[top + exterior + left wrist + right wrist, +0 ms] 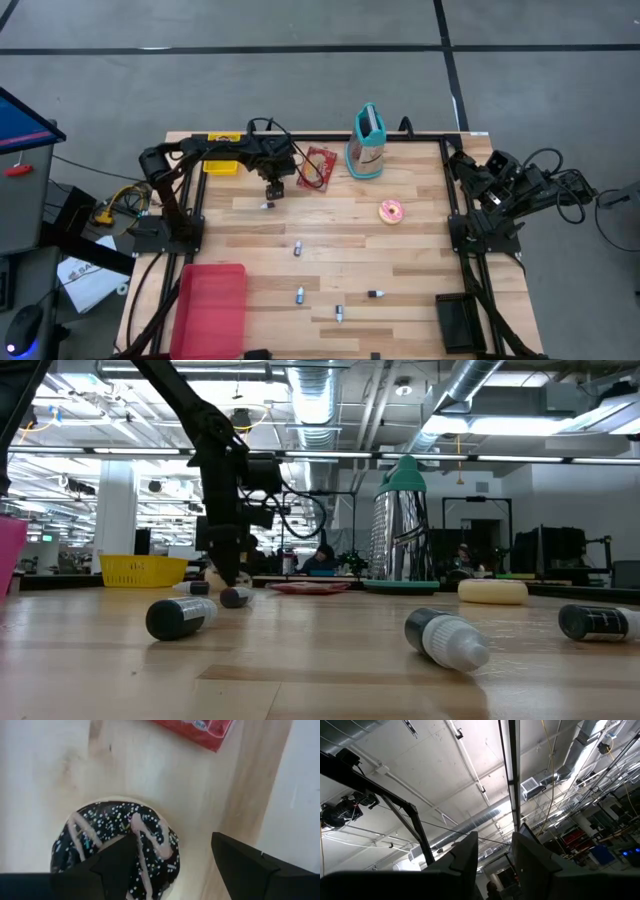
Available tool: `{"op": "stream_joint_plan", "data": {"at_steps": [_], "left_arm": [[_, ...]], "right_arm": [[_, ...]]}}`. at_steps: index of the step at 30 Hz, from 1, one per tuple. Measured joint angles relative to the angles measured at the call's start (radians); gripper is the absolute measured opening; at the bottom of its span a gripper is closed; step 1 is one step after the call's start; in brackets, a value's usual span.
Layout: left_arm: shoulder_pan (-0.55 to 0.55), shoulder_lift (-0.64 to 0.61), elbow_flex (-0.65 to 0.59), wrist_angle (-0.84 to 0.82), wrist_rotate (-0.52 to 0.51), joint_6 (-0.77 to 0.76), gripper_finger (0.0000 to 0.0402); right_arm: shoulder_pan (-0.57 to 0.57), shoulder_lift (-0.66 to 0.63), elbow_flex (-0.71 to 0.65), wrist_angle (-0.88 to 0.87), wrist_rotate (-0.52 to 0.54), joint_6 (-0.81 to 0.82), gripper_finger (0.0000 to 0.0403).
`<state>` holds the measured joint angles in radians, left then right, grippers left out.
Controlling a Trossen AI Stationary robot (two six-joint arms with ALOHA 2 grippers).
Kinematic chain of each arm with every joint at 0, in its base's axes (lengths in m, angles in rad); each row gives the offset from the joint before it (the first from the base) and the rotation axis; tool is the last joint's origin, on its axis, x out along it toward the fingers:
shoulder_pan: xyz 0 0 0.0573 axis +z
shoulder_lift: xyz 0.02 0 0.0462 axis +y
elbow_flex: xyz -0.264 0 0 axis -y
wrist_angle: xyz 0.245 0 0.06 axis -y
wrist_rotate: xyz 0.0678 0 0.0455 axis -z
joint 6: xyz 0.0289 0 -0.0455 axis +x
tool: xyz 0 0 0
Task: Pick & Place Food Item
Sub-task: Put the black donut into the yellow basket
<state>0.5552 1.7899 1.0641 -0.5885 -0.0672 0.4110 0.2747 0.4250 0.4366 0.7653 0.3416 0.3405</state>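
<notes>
The left gripper [274, 191], jaws wide apart, hangs over a chocolate doughnut [120, 847] with pink icing stripes and sprinkles, one finger [117, 865] over its top and nothing yet clasped, in the upper-left centre of the overhead frame on the wooden table [400, 260]. A red packet [319, 166] lies just beside. A pink doughnut [391, 211] sits right of centre, near a teal-topped grater [367, 143]. The right gripper [492, 857] is parked at the right edge, pointing at the ceiling, jaws slightly apart and empty.
</notes>
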Motion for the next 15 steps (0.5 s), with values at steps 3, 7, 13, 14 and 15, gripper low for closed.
{"op": "stream_joint_plan", "data": {"at_steps": [3,7,13,14,15], "left_arm": [[0.004,-0.028,0.003,0.008,0.011,0.001,0.0253],[0.032,-0.028,0.001,-0.027,0.018,0.001,0.0253],[0.035,-0.028,0.001,-0.033,0.004,0.0,0.0253],[0.034,-0.028,0.001,-0.033,0.004,-0.002,0.0253],[0.035,-0.028,0.001,-0.032,0.005,-0.002,0.0253]], "right_arm": [[0.0,0.0,0.0,0.001,0.0,0.0,0.0113],[-0.002,0.0,0.0,-0.001,0.004,-0.015,0.0113],[-0.002,0.0,0.0,-0.001,0.004,-0.019,0.0113],[-0.002,0.0,0.0,-0.001,0.004,-0.019,0.0113],[-0.002,0.0,0.0,-0.001,0.004,-0.019,0.0113]]}}
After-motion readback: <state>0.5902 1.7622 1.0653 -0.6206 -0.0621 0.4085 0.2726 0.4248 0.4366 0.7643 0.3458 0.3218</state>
